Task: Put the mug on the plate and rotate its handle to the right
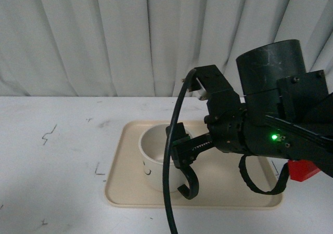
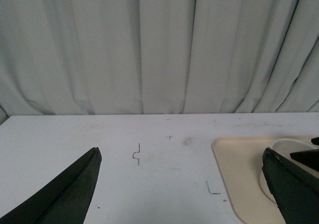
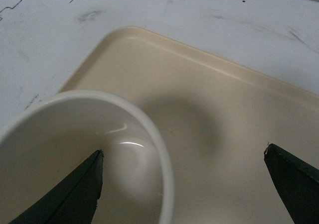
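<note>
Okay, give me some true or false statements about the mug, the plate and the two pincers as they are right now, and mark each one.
1. The mug stands upright on the plate. True.
2. The right pincer is shut on the mug's rim. False: it is open, jaws wide apart, above the mug and the plate.
3. The left pincer is open and holds nothing. True.
4. The plate is round. False: it is rectangular with rounded corners.
5. A pale curtain hangs behind the table. True.
</note>
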Available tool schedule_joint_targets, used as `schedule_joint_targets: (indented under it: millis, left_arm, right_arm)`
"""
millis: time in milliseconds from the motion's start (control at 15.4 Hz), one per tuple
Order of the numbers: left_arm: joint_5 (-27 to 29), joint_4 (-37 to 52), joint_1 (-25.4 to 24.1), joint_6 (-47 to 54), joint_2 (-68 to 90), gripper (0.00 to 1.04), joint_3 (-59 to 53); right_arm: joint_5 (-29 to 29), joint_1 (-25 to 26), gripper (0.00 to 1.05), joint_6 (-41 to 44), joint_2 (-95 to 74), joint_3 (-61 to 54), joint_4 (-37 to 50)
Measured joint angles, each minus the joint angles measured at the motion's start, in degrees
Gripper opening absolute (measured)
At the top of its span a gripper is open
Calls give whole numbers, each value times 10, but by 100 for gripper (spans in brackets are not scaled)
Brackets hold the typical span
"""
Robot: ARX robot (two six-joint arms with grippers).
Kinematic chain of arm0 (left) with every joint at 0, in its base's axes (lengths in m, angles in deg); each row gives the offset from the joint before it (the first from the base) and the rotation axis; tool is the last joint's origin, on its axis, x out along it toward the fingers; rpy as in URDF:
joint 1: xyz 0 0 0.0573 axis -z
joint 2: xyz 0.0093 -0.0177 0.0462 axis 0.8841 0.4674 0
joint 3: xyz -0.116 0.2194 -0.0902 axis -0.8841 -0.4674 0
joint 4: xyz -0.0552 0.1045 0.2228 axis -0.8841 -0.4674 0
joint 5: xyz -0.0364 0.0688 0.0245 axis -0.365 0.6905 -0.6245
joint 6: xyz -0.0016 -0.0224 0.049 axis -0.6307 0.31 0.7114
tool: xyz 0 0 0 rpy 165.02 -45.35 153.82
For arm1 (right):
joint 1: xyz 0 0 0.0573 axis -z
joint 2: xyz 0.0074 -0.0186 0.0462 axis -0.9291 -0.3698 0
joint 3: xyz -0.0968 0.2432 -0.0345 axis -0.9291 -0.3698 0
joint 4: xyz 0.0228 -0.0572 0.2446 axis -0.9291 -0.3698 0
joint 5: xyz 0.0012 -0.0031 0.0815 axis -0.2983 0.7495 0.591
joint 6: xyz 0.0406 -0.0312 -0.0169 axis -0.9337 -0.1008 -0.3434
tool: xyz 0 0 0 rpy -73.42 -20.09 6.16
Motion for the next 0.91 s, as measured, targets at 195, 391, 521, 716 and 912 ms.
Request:
schedule_joint_targets:
  millis: [195, 391, 521, 716, 912]
  left_arm:
    - [0, 0, 0, 0, 0, 98, 0]
    - [0, 0, 0, 0, 0, 98, 0]
    - [0, 0, 0, 0, 0, 98, 0]
    - [0, 0, 0, 0, 0, 98, 0]
    - [0, 0, 0, 0, 0, 98, 0]
  right_arm:
    - [2, -12, 76, -14, -26, 45, -50]
    - [10, -1, 27, -14, -28, 70, -98]
    - [25, 18, 4, 11, 0, 70, -144]
    - [-10, 36, 3, 76, 29, 80, -231]
    - [-53, 48, 3, 202, 52, 109, -355]
